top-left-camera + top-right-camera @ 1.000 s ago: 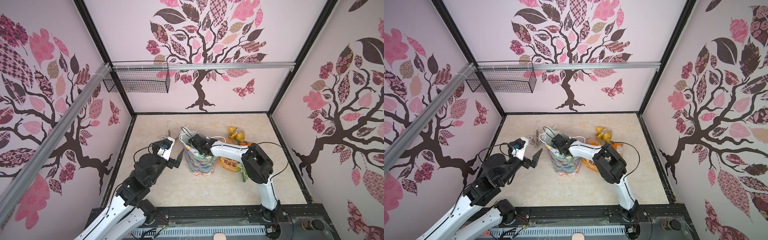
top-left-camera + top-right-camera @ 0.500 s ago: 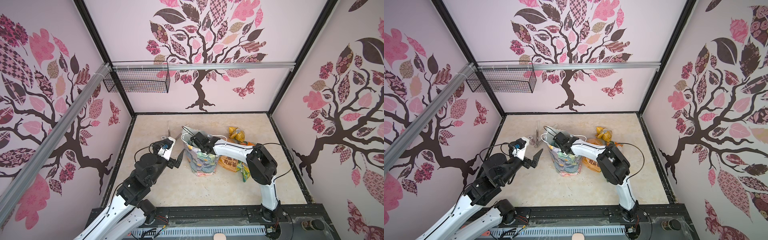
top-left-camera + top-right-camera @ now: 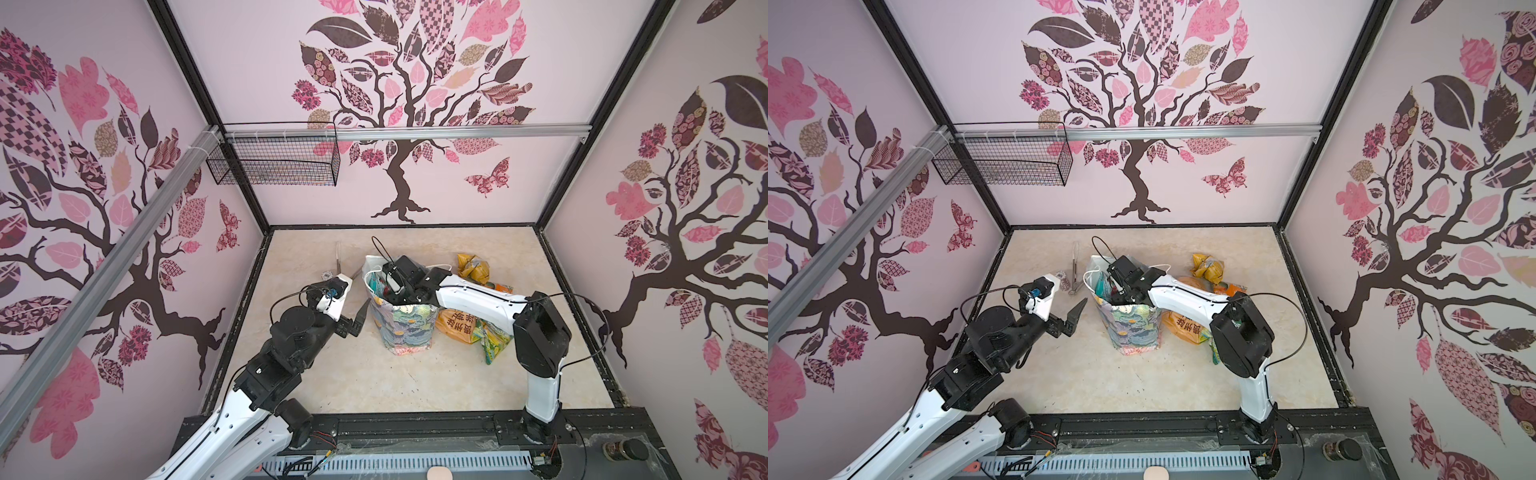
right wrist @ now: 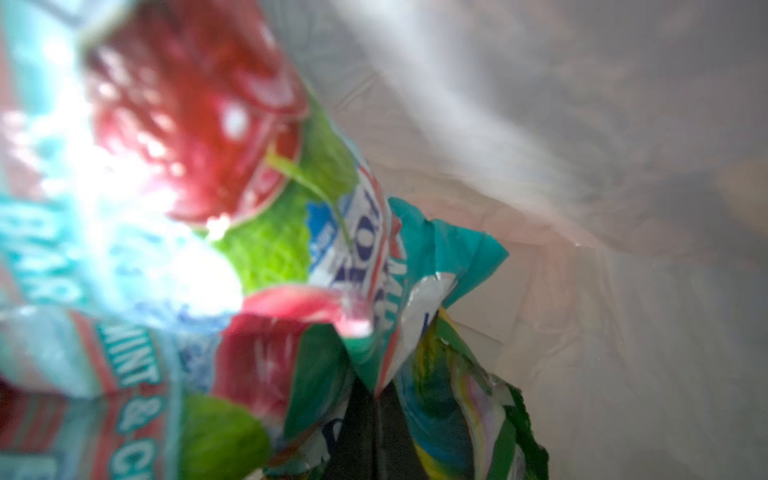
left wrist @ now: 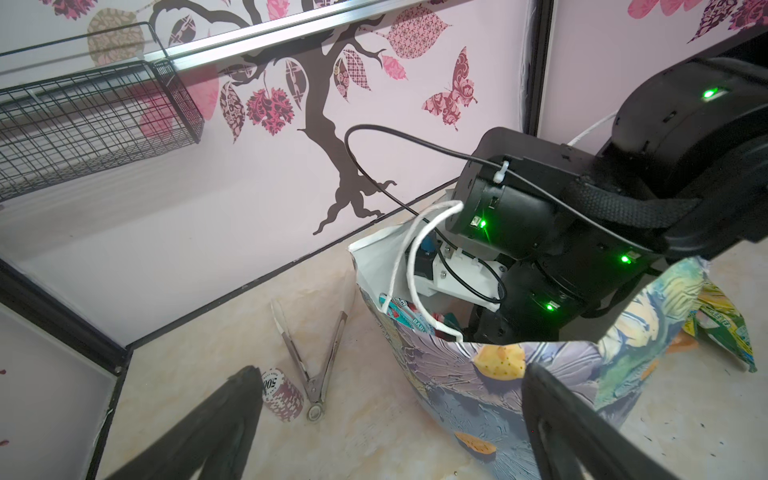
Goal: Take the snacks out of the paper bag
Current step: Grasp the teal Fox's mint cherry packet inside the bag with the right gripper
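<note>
The desk [image 3: 374, 386] is pale marbled beige, boxed in by black frame posts and pink walls with tree decals; a wire basket [image 3: 274, 160] hangs from the rail at 11 o'clock. The paper bag [image 3: 405, 328] stands upright mid-desk. An orange packet [image 3: 459, 324], a yellow packet [image 3: 471, 268] and a green-yellow packet [image 3: 494, 345] lie at its 2 to 4 o'clock, and metal tongs [image 3: 338, 259] at its 11 o'clock.

The left fingers [image 3: 1076, 316] are spread wide at the bag's 9 o'clock, clear of it. The right fingers [image 4: 374, 428] are closed deep in the bag against a teal-red packet [image 4: 187, 166]; I cannot tell whether they pinch it.

Since a second ago, the right elbow has swung toward 3 o'clock, more of the bag's white rim shows, and the left arm is unmoved.
</note>
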Tool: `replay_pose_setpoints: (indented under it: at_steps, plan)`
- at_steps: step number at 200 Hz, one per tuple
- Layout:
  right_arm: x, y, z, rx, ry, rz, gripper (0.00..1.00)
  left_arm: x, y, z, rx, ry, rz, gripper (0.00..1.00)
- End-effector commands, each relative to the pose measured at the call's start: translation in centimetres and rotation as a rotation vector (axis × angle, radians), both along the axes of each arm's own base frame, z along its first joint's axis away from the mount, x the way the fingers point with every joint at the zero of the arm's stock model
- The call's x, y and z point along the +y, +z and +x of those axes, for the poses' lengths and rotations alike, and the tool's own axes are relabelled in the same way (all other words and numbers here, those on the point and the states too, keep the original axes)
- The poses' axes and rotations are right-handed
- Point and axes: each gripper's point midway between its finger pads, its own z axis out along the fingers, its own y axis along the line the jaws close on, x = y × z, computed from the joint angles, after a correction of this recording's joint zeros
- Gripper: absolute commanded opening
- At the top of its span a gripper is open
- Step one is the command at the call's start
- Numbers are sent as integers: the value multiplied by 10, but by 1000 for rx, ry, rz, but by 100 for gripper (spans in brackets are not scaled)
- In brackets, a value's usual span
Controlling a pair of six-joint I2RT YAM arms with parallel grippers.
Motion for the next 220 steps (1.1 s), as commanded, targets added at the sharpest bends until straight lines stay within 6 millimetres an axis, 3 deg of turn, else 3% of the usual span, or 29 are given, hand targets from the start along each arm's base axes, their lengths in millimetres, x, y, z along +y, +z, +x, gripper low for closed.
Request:
replay_pose_setpoints:
  at_steps: [1,40,141,183,220]
  plan:
    - [9,70,8,-95,-7,133,2,1,10,-1,-25,-2,-20,99]
    - [8,84,10,-128,-14,156,2,-1,9,0,-18,-10,-18,98]
    - [7,152,6,-222,-22,301,3,-2,10,-1,-21,-15,-22,98]
    - [7,135,9,-208,-23,266,4,-5,8,-1,-13,-29,-18,98]
    - [17,119,1,-131,-23,320,3,-30,-2,-6,29,-158,-10,99]
